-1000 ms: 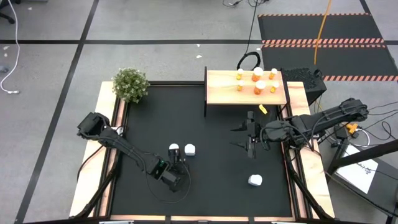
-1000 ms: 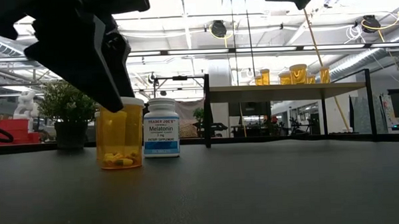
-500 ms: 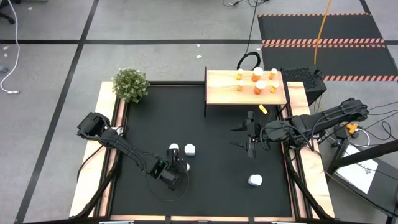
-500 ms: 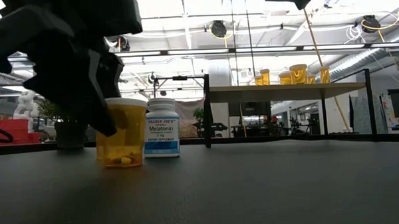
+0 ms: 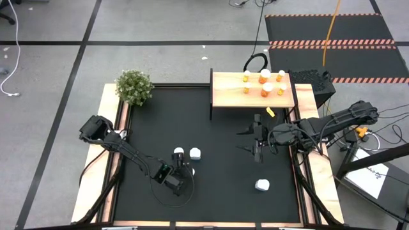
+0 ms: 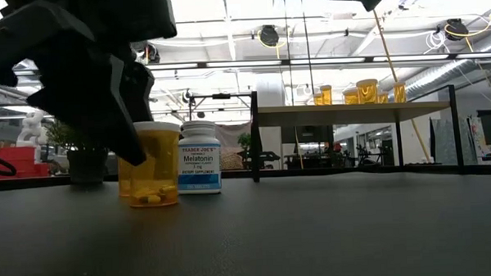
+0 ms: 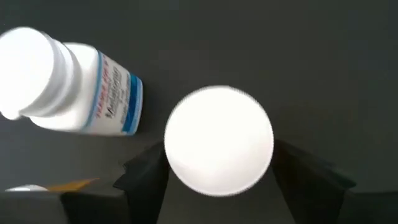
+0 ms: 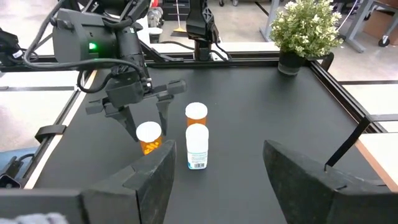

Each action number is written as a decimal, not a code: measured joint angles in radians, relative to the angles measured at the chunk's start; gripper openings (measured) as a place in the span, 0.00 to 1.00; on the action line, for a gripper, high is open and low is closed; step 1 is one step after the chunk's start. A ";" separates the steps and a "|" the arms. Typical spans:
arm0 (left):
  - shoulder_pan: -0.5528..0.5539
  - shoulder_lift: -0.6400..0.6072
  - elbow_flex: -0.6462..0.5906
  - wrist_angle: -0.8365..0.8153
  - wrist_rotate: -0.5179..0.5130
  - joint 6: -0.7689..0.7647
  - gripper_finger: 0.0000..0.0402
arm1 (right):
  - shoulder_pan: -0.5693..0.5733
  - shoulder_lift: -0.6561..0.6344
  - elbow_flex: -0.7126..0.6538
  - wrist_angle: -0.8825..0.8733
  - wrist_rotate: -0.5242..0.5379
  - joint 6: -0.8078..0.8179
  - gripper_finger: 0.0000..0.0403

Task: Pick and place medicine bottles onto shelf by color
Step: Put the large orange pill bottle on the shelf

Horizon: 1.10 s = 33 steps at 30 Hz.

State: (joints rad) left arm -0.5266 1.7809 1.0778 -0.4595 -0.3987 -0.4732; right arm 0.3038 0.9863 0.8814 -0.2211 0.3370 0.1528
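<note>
An orange bottle with a white cap stands upright on the black mat; it also shows in the low view. My left gripper is open above it, pointing down, one finger on each side of the cap. A second orange bottle and a white bottle with a blue label stand just beyond it. The light-wood shelf at the far right carries several orange bottles. My right gripper waits open above the mat at mid right. My left gripper comes at the orange bottle from above, pointing down. Its two fingers stand on either side of the bottle just under the cap. I cannot tell whether they touch it. The bottle stands upright on the mat.
Another white bottle is on the mat near the front right. A potted plant stands at the far left corner. Wooden rails run along the mat's sides. The mat between the bottles and the shelf lies bare.
My left gripper has gone down over the orange bottle, so its fingers now reach past the cap on both sides. The bottle stays upright on the mat.
</note>
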 joint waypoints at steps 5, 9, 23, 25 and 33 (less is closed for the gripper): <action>0.000 -0.001 0.018 0.002 -0.015 0.019 0.75 | 0.000 0.000 0.000 0.000 0.000 0.000 0.59; 0.000 -0.001 0.020 0.000 -0.015 0.026 0.74 | 0.000 0.000 0.000 0.000 -0.001 0.000 0.59; 0.000 -0.002 0.023 -0.001 0.003 0.024 0.51 | 0.000 0.000 0.000 0.000 -0.001 0.000 0.59; 0.000 -0.002 0.036 -0.008 0.011 0.028 0.53 | 0.000 0.000 0.000 0.000 -0.001 0.000 0.59; 0.024 -0.002 0.204 -0.073 0.063 0.218 0.55 | 0.000 0.000 0.000 -0.014 -0.002 -0.049 0.59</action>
State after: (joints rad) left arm -0.5029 1.7794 1.2818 -0.5323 -0.3357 -0.2549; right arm 0.3038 0.9862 0.8814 -0.2346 0.3353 0.1039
